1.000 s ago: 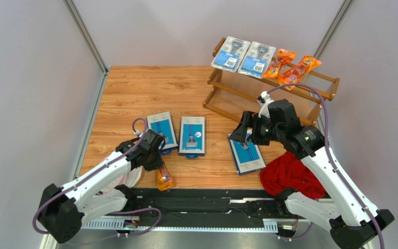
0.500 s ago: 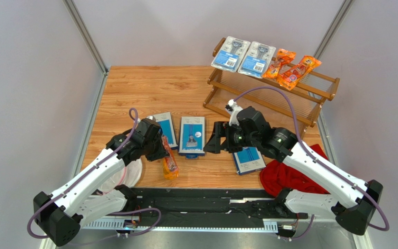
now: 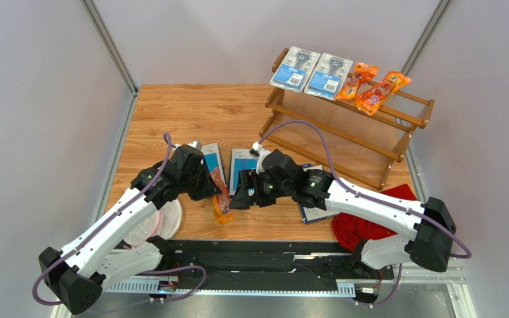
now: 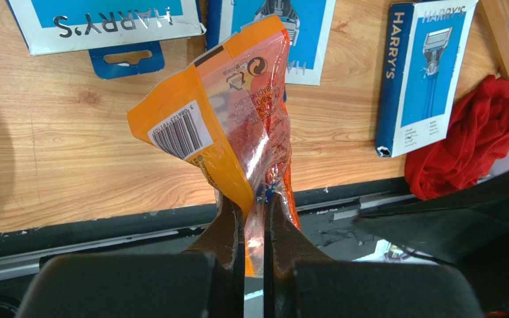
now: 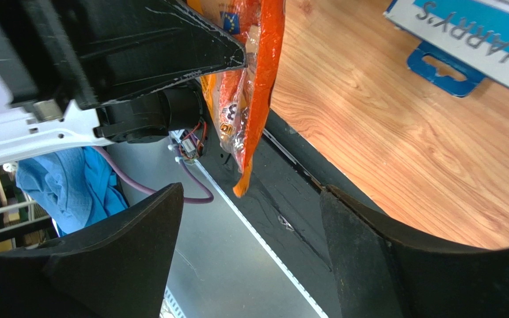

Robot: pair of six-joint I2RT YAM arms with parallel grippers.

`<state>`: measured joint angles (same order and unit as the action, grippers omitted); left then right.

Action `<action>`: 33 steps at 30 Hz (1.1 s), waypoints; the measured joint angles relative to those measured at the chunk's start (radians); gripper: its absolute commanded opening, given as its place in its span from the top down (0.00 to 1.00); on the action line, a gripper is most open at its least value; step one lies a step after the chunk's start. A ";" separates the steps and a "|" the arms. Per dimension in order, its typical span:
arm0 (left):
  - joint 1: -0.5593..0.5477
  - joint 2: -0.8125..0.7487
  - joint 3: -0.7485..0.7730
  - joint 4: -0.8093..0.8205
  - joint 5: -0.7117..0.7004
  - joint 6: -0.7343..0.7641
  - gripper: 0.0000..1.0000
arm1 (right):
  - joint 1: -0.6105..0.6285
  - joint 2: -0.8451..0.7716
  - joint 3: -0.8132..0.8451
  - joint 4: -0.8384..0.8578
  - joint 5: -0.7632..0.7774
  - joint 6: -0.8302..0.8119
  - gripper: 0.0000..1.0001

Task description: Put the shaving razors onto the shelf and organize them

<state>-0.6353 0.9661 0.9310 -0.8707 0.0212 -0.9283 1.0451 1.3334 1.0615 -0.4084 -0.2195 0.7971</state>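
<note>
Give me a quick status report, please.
Left hand shut on orange razor bag, held above table. Right hand open, facing the bag. The bag is between them.

My worktop [image 3: 191, 112] is pale wood planking. A crumpled red cloth [image 3: 350, 230] lies at its 4 o'clock corner and reaches the black rail [image 3: 270, 255] that runs along the near edge. At 8 o'clock a white, rounded thing [image 3: 171, 222] sits partly off the wood; I cannot tell what it is. Grey walls [image 3: 38, 99] stand on both sides.
</note>
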 measured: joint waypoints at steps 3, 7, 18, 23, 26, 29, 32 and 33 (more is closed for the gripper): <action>0.000 -0.001 0.000 0.000 0.005 0.000 1.00 | 0.025 0.059 0.014 0.025 0.000 0.012 0.30; 0.000 -0.006 0.001 0.000 0.011 0.000 1.00 | 0.048 0.125 0.044 0.059 -0.004 0.027 0.36; 0.000 -0.028 0.013 -0.016 0.013 0.015 1.00 | 0.073 0.239 0.106 0.106 -0.018 0.061 0.89; 0.000 -0.030 0.013 -0.026 0.012 0.023 1.00 | 0.077 0.247 0.115 0.107 -0.025 0.067 1.00; 0.000 -0.030 0.013 -0.026 0.012 0.023 0.97 | 0.078 0.247 0.116 0.107 -0.025 0.067 1.00; 0.000 -0.032 0.013 -0.027 0.012 0.023 0.84 | 0.078 0.247 0.116 0.107 -0.025 0.067 1.00; 0.000 -0.035 0.013 -0.031 0.009 0.032 0.65 | 0.078 0.247 0.116 0.107 -0.026 0.067 1.00; 0.000 -0.035 0.013 -0.032 0.008 0.035 0.58 | 0.078 0.247 0.116 0.107 -0.026 0.067 1.00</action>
<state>-0.6353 0.9310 0.9443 -0.9031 0.0288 -0.8928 1.1233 1.5803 1.1774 -0.3012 -0.2451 0.8639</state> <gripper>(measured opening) 0.293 0.132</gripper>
